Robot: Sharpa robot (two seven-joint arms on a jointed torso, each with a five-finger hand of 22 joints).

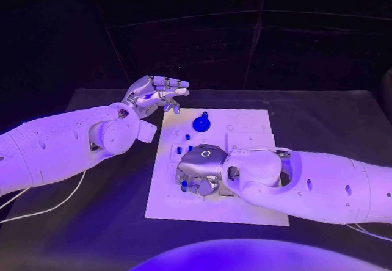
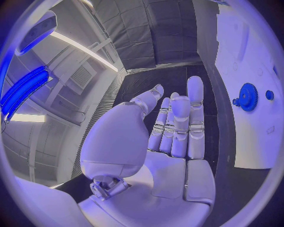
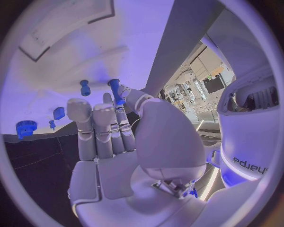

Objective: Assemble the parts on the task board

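The white task board (image 1: 252, 197) lies in the middle of the black table (image 1: 354, 121), and both hands are in play. The left hand (image 1: 154, 92) hovers just off the board's far left corner, over the bare table; in the left wrist view (image 2: 172, 127) its fingers stand straight and close together with nothing in them, so it is free and holding no part. Beside it on the board sits a blue gear (image 1: 201, 121), toothed rim plain in the left wrist view (image 2: 246, 97), with a small round blue part (image 2: 270, 95) just beside it. The right hand (image 1: 205, 165) is down over the near half of the board, palm toward the surface. In the right wrist view (image 3: 109, 127) its fingers reach toward the board and a blue peg (image 3: 116, 91) stands right at a fingertip (image 3: 131, 97); whether the peg is pinched or merely touched, I cannot tell. A second blue peg (image 3: 85, 87) stands near it, apart from the fingers. Further along lie a small blue block (image 3: 58, 112) and the gear (image 3: 24, 128). From the head view, small blue pieces (image 1: 179, 150) dot the board's left side between the two hands.
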